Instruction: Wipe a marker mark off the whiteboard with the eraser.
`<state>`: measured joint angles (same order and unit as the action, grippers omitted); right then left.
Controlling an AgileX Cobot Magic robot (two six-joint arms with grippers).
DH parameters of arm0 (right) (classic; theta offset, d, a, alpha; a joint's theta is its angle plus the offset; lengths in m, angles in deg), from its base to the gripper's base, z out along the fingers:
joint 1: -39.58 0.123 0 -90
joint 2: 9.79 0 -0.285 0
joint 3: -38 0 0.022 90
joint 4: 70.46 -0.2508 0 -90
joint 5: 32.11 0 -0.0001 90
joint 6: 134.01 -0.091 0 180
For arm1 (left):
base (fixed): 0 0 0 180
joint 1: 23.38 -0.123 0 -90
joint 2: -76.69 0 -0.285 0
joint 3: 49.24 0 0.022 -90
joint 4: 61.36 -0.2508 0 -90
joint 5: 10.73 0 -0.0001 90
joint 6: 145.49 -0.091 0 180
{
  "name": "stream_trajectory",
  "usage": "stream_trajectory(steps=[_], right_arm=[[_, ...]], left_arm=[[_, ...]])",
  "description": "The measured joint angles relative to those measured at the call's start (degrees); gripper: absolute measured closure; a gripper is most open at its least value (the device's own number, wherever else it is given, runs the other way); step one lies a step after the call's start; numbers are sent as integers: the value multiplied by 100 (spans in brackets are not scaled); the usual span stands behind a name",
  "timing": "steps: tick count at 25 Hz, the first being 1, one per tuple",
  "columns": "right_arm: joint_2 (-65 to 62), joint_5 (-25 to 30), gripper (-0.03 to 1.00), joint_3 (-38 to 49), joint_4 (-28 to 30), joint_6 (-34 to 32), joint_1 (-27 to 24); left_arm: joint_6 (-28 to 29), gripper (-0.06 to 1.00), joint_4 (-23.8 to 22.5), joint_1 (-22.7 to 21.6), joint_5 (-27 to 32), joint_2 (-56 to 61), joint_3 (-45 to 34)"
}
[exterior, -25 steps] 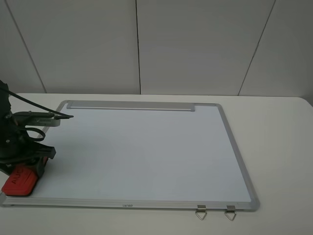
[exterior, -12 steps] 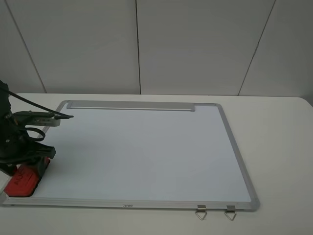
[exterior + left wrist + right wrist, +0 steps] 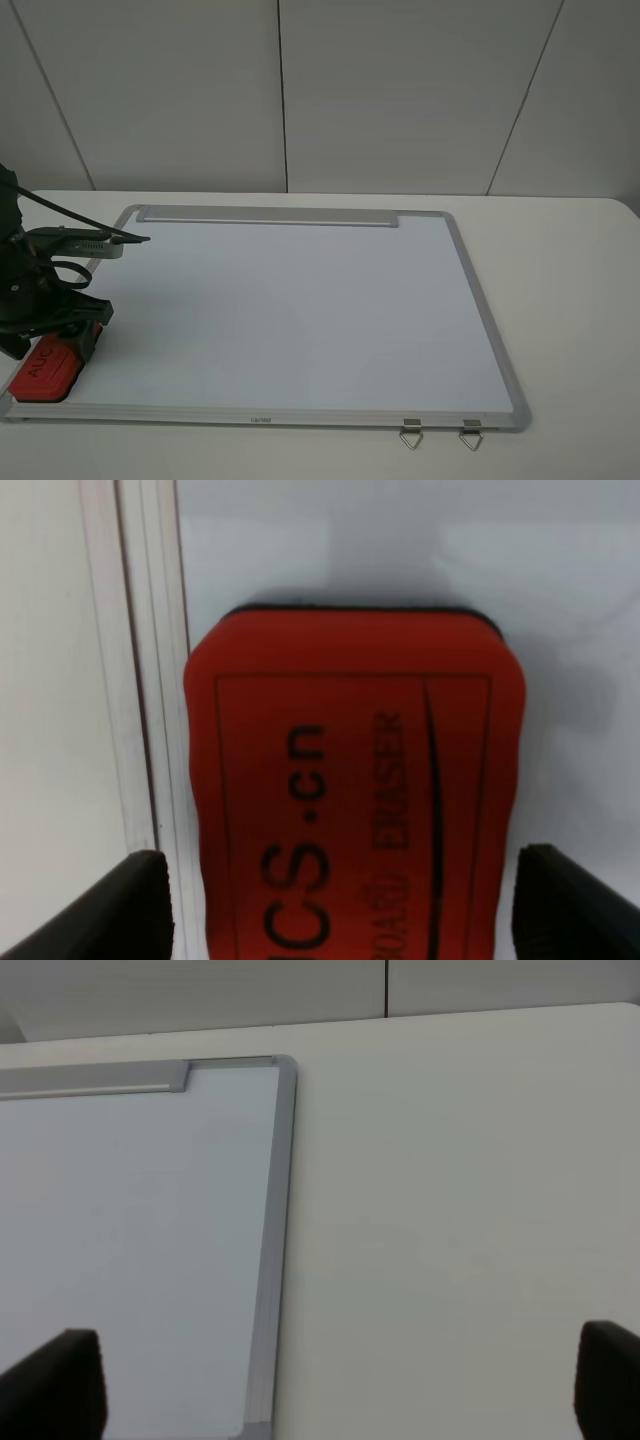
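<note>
White desk [image 3: 560, 300], smooth and plain, running out toward 3 o'clock and along 6 o'clock. Behind it at 12 o'clock, pale grey wall [image 3: 400, 90] made of flat panels, split by thin dark lines [image 3: 281, 95]. Same desk [image 3: 450, 1210] and a strip of wall [image 3: 200, 990] in the right wrist view.

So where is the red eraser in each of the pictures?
Exterior high: the eraser sits at the near left corner of the whiteboard, under the left gripper.
Left wrist: it fills the middle, between the two dark fingertips, open around it.
Right wrist: not in it.
Shared landmark: the whiteboard's silver frame beside the eraser.
</note>
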<state>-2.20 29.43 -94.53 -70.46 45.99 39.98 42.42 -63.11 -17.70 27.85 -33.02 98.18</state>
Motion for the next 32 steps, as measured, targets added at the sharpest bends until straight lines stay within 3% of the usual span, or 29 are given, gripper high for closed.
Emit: stream_trajectory(steps=[9, 16, 27, 32], right_arm=[[0, 0, 14, 0, 0, 0, 0], [0, 0, 14, 0, 0, 0, 0], [0, 0, 14, 0, 0, 0, 0], [0, 0, 14, 0, 0, 0, 0]], left_arm=[[0, 23, -52, 0, -42, 417, -4], [0, 20, -116, 0, 429, 1179, -4], [0, 19, -128, 0, 1575, 3311, -6], [0, 19, -128, 0, 2476, 4427, -6]])
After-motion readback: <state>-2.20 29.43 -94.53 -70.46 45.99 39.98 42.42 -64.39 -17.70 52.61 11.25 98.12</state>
